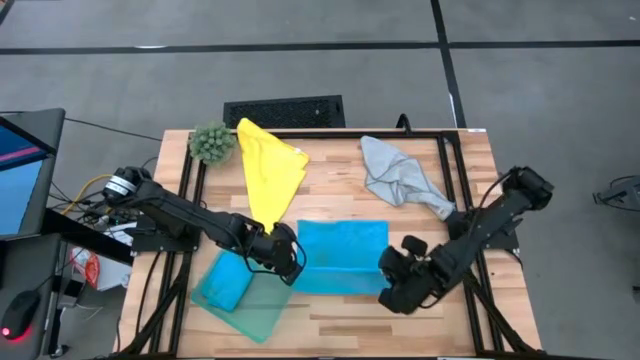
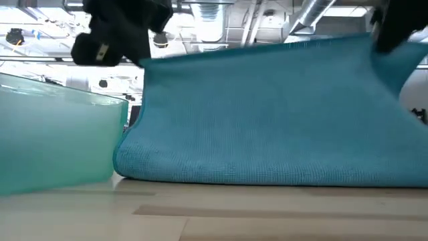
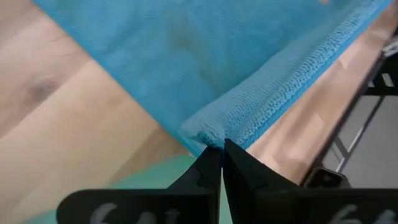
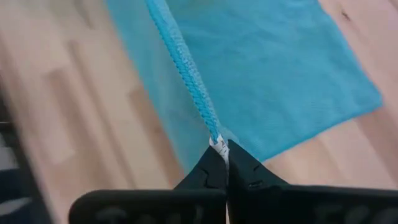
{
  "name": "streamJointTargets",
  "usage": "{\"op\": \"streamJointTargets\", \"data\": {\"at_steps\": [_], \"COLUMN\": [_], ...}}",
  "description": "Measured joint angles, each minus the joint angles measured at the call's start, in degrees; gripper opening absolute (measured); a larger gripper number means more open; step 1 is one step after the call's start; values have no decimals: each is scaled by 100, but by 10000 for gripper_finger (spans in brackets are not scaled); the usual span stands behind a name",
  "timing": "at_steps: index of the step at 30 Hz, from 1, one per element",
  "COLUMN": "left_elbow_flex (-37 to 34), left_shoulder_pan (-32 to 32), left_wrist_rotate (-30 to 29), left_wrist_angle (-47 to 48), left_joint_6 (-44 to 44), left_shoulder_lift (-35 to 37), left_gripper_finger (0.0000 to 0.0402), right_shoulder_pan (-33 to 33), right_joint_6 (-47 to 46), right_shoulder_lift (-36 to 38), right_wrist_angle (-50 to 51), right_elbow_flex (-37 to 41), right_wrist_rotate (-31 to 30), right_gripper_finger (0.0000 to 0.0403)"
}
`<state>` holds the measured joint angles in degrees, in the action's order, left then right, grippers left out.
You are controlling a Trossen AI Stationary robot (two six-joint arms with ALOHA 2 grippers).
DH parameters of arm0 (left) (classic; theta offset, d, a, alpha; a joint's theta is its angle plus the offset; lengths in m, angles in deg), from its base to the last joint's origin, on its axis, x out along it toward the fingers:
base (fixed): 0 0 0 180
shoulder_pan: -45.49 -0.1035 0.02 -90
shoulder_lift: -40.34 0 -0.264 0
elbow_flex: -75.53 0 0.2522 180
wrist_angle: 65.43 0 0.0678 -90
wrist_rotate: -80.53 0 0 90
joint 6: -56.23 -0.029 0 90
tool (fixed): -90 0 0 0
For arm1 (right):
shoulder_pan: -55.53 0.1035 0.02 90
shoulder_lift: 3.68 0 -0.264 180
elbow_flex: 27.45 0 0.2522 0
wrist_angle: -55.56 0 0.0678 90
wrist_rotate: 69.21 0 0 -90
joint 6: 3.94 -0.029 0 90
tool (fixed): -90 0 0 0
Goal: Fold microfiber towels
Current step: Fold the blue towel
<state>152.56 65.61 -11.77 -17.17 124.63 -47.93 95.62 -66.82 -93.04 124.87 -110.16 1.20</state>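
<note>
- The blue towel [image 1: 340,255] lies in the middle of the wooden worktop [image 1: 330,165], near the front edge.
- The left pincer [image 1: 290,262] is closed tight on the towel's front left corner. In the left wrist view its two dark fingers [image 3: 208,171] pinch a bunched bit of the blue cloth [image 3: 236,118].
- The right pincer [image 1: 392,270] is closed tight on the towel's front right corner. In the right wrist view the fingers [image 4: 239,168] pinch the corner just where the thick hem [image 4: 183,68] ends.
- In the low view the front edge of the blue towel [image 2: 267,107] is lifted up like a wall, and its bottom fold sits on the worktop [image 2: 214,214].
- Part of the blue towel lies flat on the wood behind the lifted edge.
- A see-through teal bin stands at the front left, just beside the left pincer. A bunched blue cloth lies inside it.
- A yellow towel [image 1: 268,170] lies farther back, left of the middle, in a long crumpled shape.
- A grey towel [image 1: 400,175] lies crumpled at the back right, well apart from the blue one.
- A small fuzzy green ball [image 1: 211,142] sits at the back left, near the yellow towel.
</note>
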Motion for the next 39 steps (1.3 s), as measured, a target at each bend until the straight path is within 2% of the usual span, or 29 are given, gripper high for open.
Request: {"op": "streamJointTargets", "data": {"at_steps": [8, 17, 28, 33, 39], "left_elbow_flex": [-91, -92, -511, -661, -728], "left_shoulder_pan": [-669, -1255, -1413, -1426, -1428], "left_wrist_rotate": [-179, -92, -94, -116, -257], "left_wrist_angle": [-55, -99, -474, -760, -927], "left_joint_6": [-820, -1433, -1452, -1326, -1397], "left_shoulder_lift": [4, 2, 0, -2, -4], "left_gripper_finger": [0, 0, 0, 0, 0], "right_shoulder_pan": [-899, -1587, -1672, -1687, -1867], "right_joint_6": [799, 1446, 1693, 1668, 1653], "right_shoulder_lift": [68, 166, 224, 190, 205], "right_wrist_angle": [-365, -351, -482, -846, -827], "right_elbow_flex": [793, 1130, 1133, 1405, 1532], "right_wrist_rotate": [613, 791, 820, 898, 686], "right_gripper_finger": [12, 14, 14, 18, 22]}}
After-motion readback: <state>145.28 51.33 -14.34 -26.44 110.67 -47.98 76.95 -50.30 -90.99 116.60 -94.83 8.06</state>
